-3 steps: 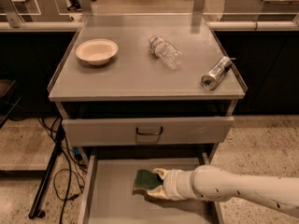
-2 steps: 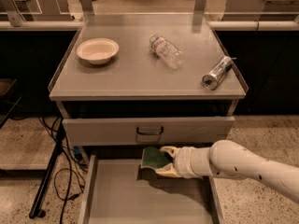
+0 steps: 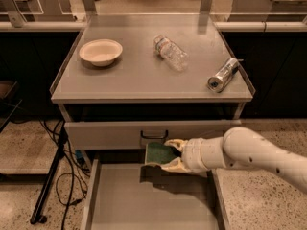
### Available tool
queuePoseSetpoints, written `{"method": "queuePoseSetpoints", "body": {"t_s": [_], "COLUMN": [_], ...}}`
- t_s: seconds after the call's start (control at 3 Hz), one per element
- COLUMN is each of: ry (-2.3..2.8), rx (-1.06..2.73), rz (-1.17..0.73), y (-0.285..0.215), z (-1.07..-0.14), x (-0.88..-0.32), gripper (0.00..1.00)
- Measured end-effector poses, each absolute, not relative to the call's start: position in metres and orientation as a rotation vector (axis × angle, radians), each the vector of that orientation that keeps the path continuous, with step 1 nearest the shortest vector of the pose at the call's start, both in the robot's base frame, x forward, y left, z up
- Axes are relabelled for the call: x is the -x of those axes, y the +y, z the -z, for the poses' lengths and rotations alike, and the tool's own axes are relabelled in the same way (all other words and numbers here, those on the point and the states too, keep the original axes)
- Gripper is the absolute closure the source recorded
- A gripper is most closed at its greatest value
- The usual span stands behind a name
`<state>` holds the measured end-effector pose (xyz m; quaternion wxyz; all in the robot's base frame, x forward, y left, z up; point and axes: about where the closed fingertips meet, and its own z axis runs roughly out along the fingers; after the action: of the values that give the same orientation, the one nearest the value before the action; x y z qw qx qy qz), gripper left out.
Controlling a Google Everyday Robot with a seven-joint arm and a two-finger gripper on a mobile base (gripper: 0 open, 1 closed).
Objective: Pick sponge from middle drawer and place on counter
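The sponge point(image 3: 158, 154) shows its dark green face and hangs in the air above the open middle drawer point(image 3: 144, 202), level with the drawer front above it. My gripper point(image 3: 170, 154) comes in from the right on a white arm and is shut on the sponge, one cream finger above it and one below. The sponge's shadow falls on the drawer's pale floor underneath. The grey counter point(image 3: 139, 75) lies higher up and farther back, above the gripper.
On the counter stand a cream bowl point(image 3: 100, 51) at the left, a clear plastic bottle point(image 3: 171, 52) lying in the middle and a silver can point(image 3: 222, 74) lying near the right edge. A closed drawer front with a dark handle point(image 3: 153, 137) sits just behind the sponge. Cables point(image 3: 62, 176) trail on the floor at the left.
The gripper has lifted the sponge up off the drawer floor and carried it back toward the cabinet, to the height of the closed drawer front.
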<state>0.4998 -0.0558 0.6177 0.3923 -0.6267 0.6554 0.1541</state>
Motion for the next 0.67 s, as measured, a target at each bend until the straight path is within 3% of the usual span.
{"method": "queuePoseSetpoints", "body": {"t_s": [0.67], "ry": [1.504], "rx": [1.713], "rz": [-0.373], "y": [-0.055], "z": [-0.735], "x": [-0.484], "gripper": [1.0]}}
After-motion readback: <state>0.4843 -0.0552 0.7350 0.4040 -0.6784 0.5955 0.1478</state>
